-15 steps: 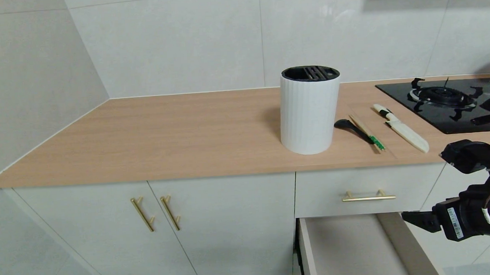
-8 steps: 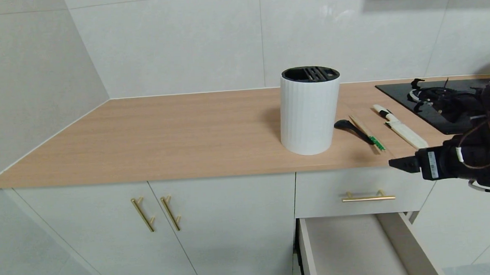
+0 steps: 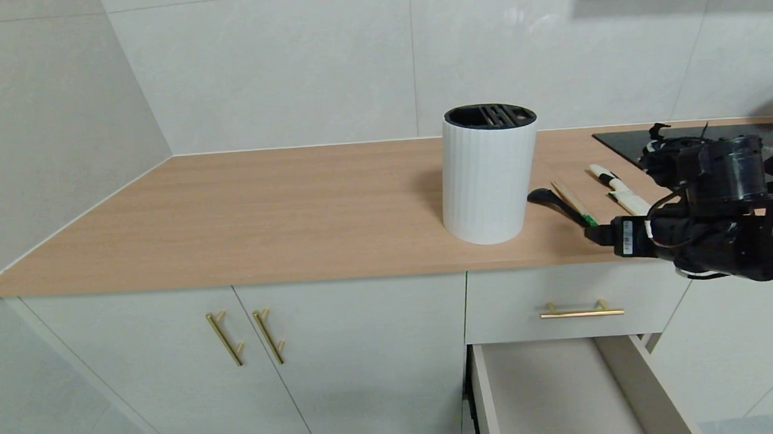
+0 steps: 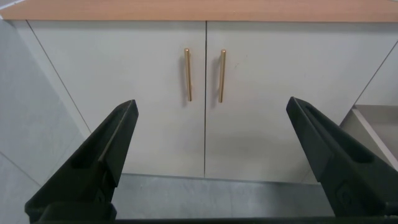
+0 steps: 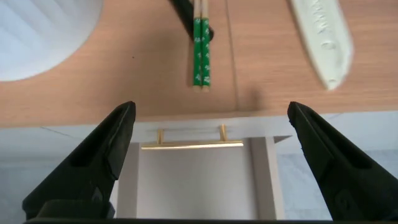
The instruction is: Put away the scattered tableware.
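**Right hand lines up on the chopsticks**

The right hand (image 3: 602,235), fingers spread wide and holding nothing, hovers at the worktop (image 3: 261,217) edge, right of the white holder (image 3: 489,172). The chopsticks (image 3: 574,208) lie just right of the holder alongside a black spoon (image 3: 547,198), with the knife (image 3: 616,188) farther right. This looks like the approach. Next it should descend and close on the 2 sticks together. The left hand (image 4: 211,102) is likewise spread and empty.

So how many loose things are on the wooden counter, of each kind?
Holder: 1
Spoon: 1
Knife: 1
Chopsticks: 2
Total: 5
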Tool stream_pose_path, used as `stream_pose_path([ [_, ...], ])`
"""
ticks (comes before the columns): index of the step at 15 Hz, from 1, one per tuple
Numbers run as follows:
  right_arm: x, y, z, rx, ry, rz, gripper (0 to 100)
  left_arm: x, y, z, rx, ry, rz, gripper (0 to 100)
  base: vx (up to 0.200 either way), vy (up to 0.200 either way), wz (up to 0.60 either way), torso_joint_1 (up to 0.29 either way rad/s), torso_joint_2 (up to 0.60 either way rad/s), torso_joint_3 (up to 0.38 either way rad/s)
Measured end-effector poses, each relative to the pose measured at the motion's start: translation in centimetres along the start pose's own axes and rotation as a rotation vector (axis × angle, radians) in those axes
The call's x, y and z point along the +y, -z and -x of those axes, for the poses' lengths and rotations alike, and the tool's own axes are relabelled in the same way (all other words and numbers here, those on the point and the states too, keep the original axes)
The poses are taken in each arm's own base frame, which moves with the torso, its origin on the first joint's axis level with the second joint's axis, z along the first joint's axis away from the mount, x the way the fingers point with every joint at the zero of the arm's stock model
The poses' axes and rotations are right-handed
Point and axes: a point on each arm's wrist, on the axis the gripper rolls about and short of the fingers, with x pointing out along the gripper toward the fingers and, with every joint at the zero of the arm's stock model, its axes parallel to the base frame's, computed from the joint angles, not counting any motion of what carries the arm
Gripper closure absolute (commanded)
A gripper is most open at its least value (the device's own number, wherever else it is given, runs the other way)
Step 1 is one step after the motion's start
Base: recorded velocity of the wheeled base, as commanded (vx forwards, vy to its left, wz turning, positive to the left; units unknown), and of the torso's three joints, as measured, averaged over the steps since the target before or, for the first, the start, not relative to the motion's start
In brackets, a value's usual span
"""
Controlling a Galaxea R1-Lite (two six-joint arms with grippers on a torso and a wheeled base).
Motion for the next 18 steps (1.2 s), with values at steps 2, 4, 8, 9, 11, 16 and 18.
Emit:
stream_pose_path([
  [2, 0.4, 0.3, -1.0, -0.025, 0.015, -0.006, 0, 0.0, 0.0, 0.0, 0.000, 0.000, 0.000, 0, 0.000, 0.000, 0.00, 0.000, 0.00, 0.000],
  [4, 0.7, 0.5, -1.9, -0.057, 0.019, -0.015, 0, 0.0, 0.0, 0.0, 0.000, 0.000, 0.000, 0, 0.000, 0.000, 0.00, 0.000, 0.00, 0.000],
  [8, 1.1, 1.4, -3.5, -0.064, 0.029, -0.029, 0, 0.0, 0.0, 0.0, 0.000, 0.000, 0.000, 0, 0.000, 0.000, 0.00, 0.000, 0.00, 0.000],
  [9, 1.1, 1.4, -3.7, -0.066, 0.033, -0.043, 0, 0.0, 0.0, 0.0, 0.000, 0.000, 0.000, 0, 0.000, 0.000, 0.00, 0.000, 0.00, 0.000],
  [11, 1.2, 1.5, -4.0, -0.063, 0.036, -0.044, 0, 0.0, 0.0, 0.0, 0.000, 0.000, 0.000, 0, 0.000, 0.000, 0.00, 0.000, 0.00, 0.000],
  [16, 1.3, 1.7, -4.5, -0.063, 0.035, -0.058, 100, 0.0, 0.0, 0.0, 0.000, 0.000, 0.000, 0, 0.000, 0.000, 0.00, 0.000, 0.00, 0.000],
  [18, 1.3, 1.7, -4.6, -0.067, 0.034, -0.060, 100, 0.0, 0.0, 0.0, 0.000, 0.000, 0.000, 0, 0.000, 0.000, 0.00, 0.000, 0.00, 0.000],
])
